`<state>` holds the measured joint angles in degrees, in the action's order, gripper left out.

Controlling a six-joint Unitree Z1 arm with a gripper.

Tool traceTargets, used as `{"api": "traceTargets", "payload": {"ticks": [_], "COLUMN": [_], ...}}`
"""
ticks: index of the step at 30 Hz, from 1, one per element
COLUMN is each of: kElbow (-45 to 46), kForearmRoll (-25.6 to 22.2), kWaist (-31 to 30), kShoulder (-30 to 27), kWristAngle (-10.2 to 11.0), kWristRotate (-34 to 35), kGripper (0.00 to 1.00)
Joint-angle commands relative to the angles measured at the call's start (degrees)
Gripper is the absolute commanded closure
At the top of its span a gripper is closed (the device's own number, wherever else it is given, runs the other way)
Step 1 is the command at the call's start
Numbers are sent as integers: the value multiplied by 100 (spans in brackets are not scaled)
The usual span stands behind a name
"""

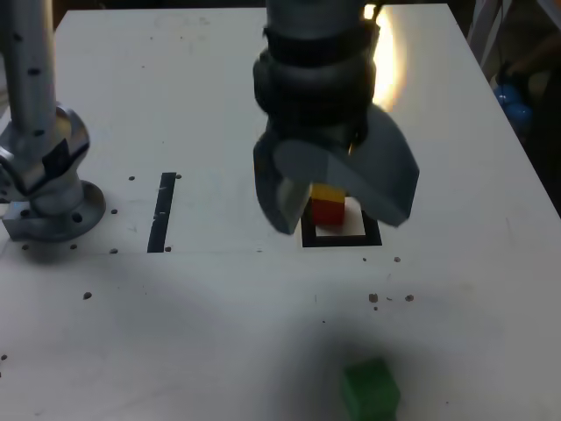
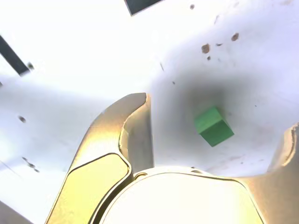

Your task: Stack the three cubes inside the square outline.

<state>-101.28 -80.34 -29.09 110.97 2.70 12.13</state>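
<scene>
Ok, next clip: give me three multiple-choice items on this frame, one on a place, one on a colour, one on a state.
1. Where is the green cube?
A. inside the square outline
B. alone on the table, nearer the camera than the outline
C. in the tool

2. Which colour tops the stack?
A. yellow
B. red
C. green

3. How does the tool stand?
A. shut on a cube
B. open, empty
C. out of view

Key: 1 B, it sits apart in the exterior view. 2 A, the yellow cube rests on the red cube. 3 B, both views show spread jaws holding nothing.
</scene>
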Motion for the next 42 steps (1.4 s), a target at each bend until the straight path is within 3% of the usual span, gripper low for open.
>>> {"api": "traceTargets", "payload": {"ticks": [1, 13, 27, 42], "kElbow": [-9, -139, -333, -648], "kForearmRoll": [-50, 207, 424, 829], "kWaist": [-171, -555, -691, -704], "kShoulder": [131, 613, 1289, 1963], "kWristAngle": [-25, -312, -798, -911], "kWristRotate": [476, 1596, 1700, 1641], "kGripper": [4, 5, 5, 5]}}
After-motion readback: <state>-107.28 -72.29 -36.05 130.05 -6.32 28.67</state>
